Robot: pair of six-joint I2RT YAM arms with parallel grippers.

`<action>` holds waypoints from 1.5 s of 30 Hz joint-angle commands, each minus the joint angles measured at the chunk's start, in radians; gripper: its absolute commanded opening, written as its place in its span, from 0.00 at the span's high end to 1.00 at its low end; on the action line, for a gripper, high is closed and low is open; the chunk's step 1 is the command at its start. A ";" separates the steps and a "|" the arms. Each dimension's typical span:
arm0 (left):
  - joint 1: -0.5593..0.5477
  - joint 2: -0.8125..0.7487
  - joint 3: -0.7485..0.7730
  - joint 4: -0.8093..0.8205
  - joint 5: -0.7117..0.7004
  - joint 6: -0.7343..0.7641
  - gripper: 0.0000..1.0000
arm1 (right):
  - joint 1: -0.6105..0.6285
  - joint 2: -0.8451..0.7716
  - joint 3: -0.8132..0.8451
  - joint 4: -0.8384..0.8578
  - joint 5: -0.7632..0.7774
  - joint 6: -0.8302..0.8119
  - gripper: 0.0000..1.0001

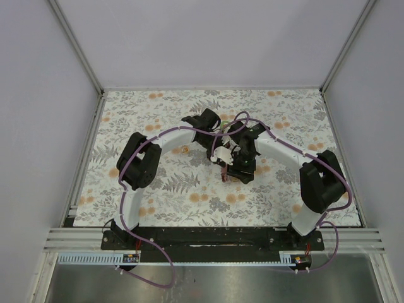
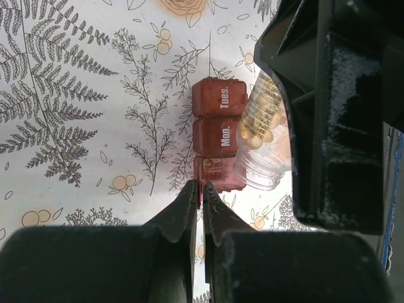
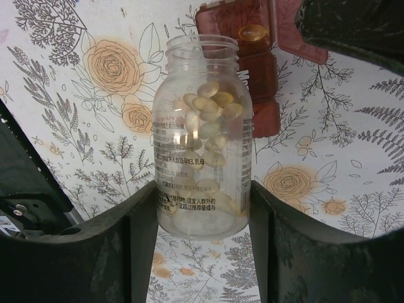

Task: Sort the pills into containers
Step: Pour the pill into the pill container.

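Black jaws of the right gripper [image 3: 203, 192] clamp a clear plastic bottle [image 3: 202, 158] of pale yellow oval pills [image 3: 208, 107], its open mouth beside a dark-red compartmented pill box [image 2: 218, 136] on the floral worktop [image 2: 76, 158], while the left gripper [image 2: 202, 189], jaws pressed together, sits at the box's end.

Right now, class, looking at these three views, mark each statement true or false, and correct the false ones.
1. The right gripper holds a clear bottle with no cap on. True.
2. That bottle is empty. False: pale yellow pills lie inside it.
3. Two lids of the dark-red pill box read "Mon." and "Tues." True.
4. The left gripper is wide open. False: it is shut, its tips at the near end of the pill box.
5. The cloth is plain white. False: it is printed with ferns and orange flowers.
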 commanded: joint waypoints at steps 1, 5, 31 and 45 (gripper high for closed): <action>-0.015 -0.012 0.001 0.017 0.001 0.019 1.00 | 0.011 0.003 0.044 -0.002 0.029 0.019 1.00; -0.017 -0.014 -0.002 0.017 0.004 0.020 1.00 | 0.011 0.013 0.055 0.000 0.034 0.029 1.00; -0.027 -0.032 -0.022 0.017 -0.006 0.039 1.00 | 0.013 0.023 0.102 -0.011 0.055 0.092 1.00; -0.031 -0.037 -0.028 0.017 -0.013 0.046 1.00 | 0.011 -0.062 0.013 0.079 0.024 0.106 1.00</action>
